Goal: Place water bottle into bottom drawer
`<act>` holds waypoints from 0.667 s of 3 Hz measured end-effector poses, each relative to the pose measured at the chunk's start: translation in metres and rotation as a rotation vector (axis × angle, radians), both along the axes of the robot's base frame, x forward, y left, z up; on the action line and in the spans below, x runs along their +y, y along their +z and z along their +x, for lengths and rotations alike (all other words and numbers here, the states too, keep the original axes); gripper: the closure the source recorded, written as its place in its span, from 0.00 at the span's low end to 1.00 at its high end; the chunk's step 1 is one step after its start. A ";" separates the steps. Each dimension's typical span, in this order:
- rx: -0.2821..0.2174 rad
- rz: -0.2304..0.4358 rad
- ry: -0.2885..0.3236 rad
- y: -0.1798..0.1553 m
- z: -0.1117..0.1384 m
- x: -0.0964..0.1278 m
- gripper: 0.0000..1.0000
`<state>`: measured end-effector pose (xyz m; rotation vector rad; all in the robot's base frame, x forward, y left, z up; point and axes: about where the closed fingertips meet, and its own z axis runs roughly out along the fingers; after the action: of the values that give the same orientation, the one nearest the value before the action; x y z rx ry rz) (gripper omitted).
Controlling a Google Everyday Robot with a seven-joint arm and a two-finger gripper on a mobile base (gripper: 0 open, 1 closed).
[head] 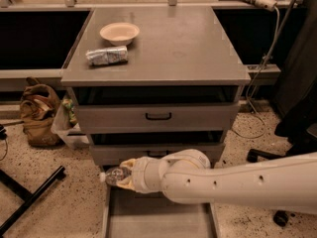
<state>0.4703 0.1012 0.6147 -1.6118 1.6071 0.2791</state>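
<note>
My gripper (120,176) is low in front of the cabinet, at the left rear corner of the open bottom drawer (157,217). It is shut on the water bottle (112,176), a small clear bottle held on its side with its white cap pointing left. The bottle hangs over the drawer's left rail. My white arm (233,182) crosses in from the right and hides the drawer's back right part. The drawer is a plain grey tray pulled out toward me, and I see nothing lying in its visible part.
Two shallower drawers with black handles (158,116) are shut above. On the cabinet top sit a cream bowl (119,32) and a silver can lying on its side. A brown bag (38,114) and a plastic bin (67,128) stand left. A black stand leg (29,198) lies at lower left.
</note>
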 end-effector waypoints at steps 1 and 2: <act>0.016 0.053 -0.051 -0.040 0.034 -0.011 1.00; 0.068 0.096 -0.066 -0.090 0.042 0.000 1.00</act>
<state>0.5126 0.1008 0.5247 -1.4880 1.6690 0.3739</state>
